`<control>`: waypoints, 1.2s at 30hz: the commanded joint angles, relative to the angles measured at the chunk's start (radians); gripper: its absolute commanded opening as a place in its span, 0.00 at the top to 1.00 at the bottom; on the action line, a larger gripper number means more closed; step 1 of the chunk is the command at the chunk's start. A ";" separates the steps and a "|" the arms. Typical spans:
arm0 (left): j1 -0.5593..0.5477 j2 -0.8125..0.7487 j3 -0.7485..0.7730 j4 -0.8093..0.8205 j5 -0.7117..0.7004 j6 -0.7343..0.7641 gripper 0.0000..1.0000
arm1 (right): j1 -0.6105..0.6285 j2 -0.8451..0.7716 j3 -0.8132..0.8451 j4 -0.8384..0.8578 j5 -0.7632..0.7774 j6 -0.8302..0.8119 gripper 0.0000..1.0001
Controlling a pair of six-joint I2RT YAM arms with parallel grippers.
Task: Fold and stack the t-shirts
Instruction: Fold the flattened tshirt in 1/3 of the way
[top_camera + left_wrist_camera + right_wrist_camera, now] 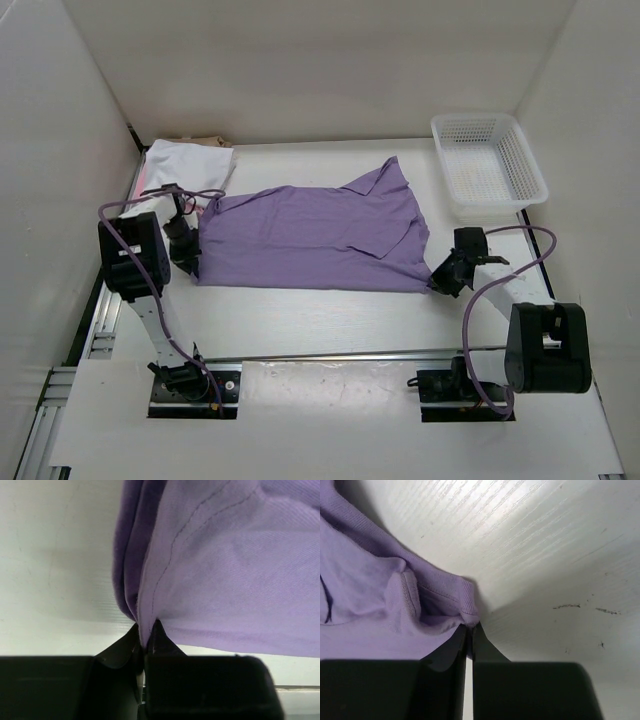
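1. Lavender t-shirt (310, 235) lies spread flat in the middle of the tabletop (330, 320). Its near long edge runs from one hand to the other, and one sleeve points to the far right.
2. At the near left corner, the left hand (145, 640) is closed on the cloth. Its wrist view shows a bunch of doubled fabric going down between the two fingers, so this bite looks deep and sure.
3. At the near right corner, the right hand (470, 630) is also closed, with its fingers almost meeting. Only the stitched tip of the corner sits between the fingertips. I judge this bite to be shallow, and it could slip under a pull.
4. The shirt is soft, light and limp, with no stiffness of its own. When lifted, it will likely sag between the hands and drag on the tabletop. The hemmed corners are the best places to hold, because the doubled, stitched cloth there is thicker. Both hands should rise together and keep the edge tight, or the fold will come out crooked.
5. In the far left corner lies a white t-shirt (185, 160) on a tan t-shirt (205, 140), with a pink edge (147, 178) showing beside them. This pile is just beside the lavender one.
6. At the far right stands a white mesh basket (478, 117), apart from the cloth.
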 commanded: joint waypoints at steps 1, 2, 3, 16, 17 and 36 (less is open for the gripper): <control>0.000 -0.044 -0.069 0.034 -0.067 0.001 0.90 | -0.005 0.005 -0.019 -0.102 0.050 0.025 1.00; 0.000 -0.061 -0.086 0.034 -0.096 0.001 0.90 | -0.005 -0.032 -0.019 -0.155 0.050 0.040 1.00; 0.000 -0.079 -0.124 0.034 -0.113 0.001 0.90 | -0.005 -0.056 -0.032 -0.189 0.050 0.054 1.00; 0.000 -0.352 -0.391 0.046 -0.495 0.001 0.36 | 0.202 -0.428 -0.153 -0.568 0.093 0.396 1.00; 0.000 -0.371 -0.391 0.056 -0.527 0.001 0.36 | 0.202 -0.414 -0.153 -0.568 0.093 0.396 1.00; -1.159 -0.266 0.152 0.219 -0.162 0.001 0.39 | 0.234 -0.350 -0.134 -0.568 0.113 0.387 1.00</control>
